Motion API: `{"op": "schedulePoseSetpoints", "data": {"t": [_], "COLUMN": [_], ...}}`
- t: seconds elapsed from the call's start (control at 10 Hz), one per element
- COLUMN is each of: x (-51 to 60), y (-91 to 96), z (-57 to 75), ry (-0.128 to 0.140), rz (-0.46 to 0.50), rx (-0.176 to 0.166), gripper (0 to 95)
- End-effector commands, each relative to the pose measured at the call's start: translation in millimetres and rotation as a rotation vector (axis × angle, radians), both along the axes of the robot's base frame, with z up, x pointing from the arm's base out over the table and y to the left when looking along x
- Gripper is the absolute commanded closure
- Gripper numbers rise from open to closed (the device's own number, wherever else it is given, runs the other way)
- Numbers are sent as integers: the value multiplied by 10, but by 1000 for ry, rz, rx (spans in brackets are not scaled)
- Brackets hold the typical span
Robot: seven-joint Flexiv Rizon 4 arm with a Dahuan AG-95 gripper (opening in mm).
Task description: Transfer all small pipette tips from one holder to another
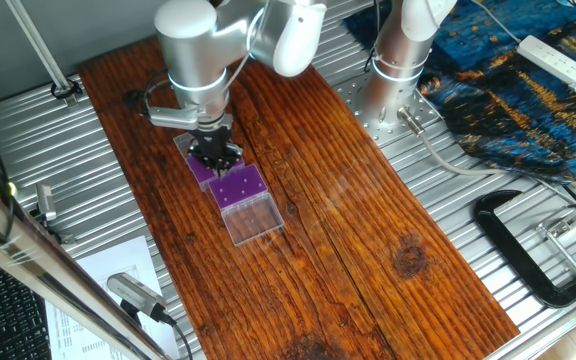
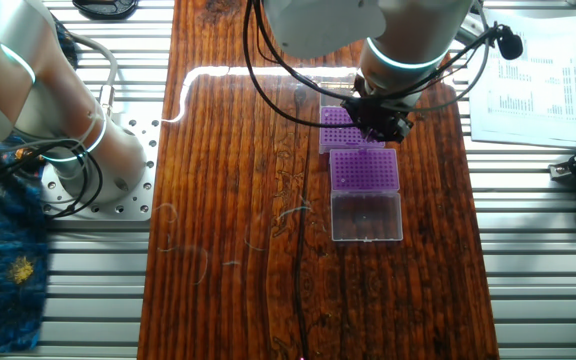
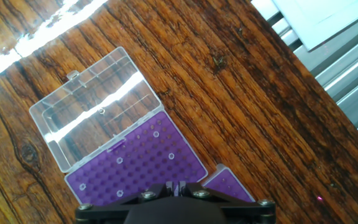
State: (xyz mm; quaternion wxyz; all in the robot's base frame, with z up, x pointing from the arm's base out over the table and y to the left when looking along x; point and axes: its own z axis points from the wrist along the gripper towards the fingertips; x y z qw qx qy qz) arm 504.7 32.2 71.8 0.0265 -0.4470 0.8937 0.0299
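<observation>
A purple rack [image 3: 135, 168] with its clear lid [image 3: 95, 109] folded open lies on the wooden table. Several small pipette tips [image 3: 156, 134] show as white rings scattered in its holes. A second purple rack [image 3: 224, 182] sits beside it, with only a corner visible in the hand view. My gripper [image 3: 176, 185] hangs just above the near edge of the lidded rack. Its fingers stand almost together with a thin slit between them, and whether a tip sits in the slit is unclear. From the side, the gripper [image 1: 215, 155] is over the seam between the two racks [image 1: 238, 185].
The wooden board [image 2: 238, 200] lies on a ribbed metal table. A black clamp [image 1: 528, 250] lies at the right, with a blue patterned cloth [image 1: 508, 80] and a white power strip [image 1: 553, 58] behind it. Printed sheets [image 2: 528, 80] lie off the board. A second arm's base [image 2: 68, 150] stands nearby.
</observation>
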Motion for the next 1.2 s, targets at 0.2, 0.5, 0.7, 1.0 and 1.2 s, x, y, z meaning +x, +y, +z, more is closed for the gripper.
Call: {"op": "schedulePoseSetpoints", "data": {"t": [0.2, 0.5, 0.7, 1.0, 1.2], "x": [3, 7, 69, 150, 121], "y": [2, 2, 0, -254, -473], "z": [0, 2, 30, 25, 96], "ry": [2, 3, 8, 19, 52], "rz": [3, -3, -1, 67, 107], "rx": [1, 1, -14, -31, -79], "gripper": [760, 760, 760, 760, 760]}}
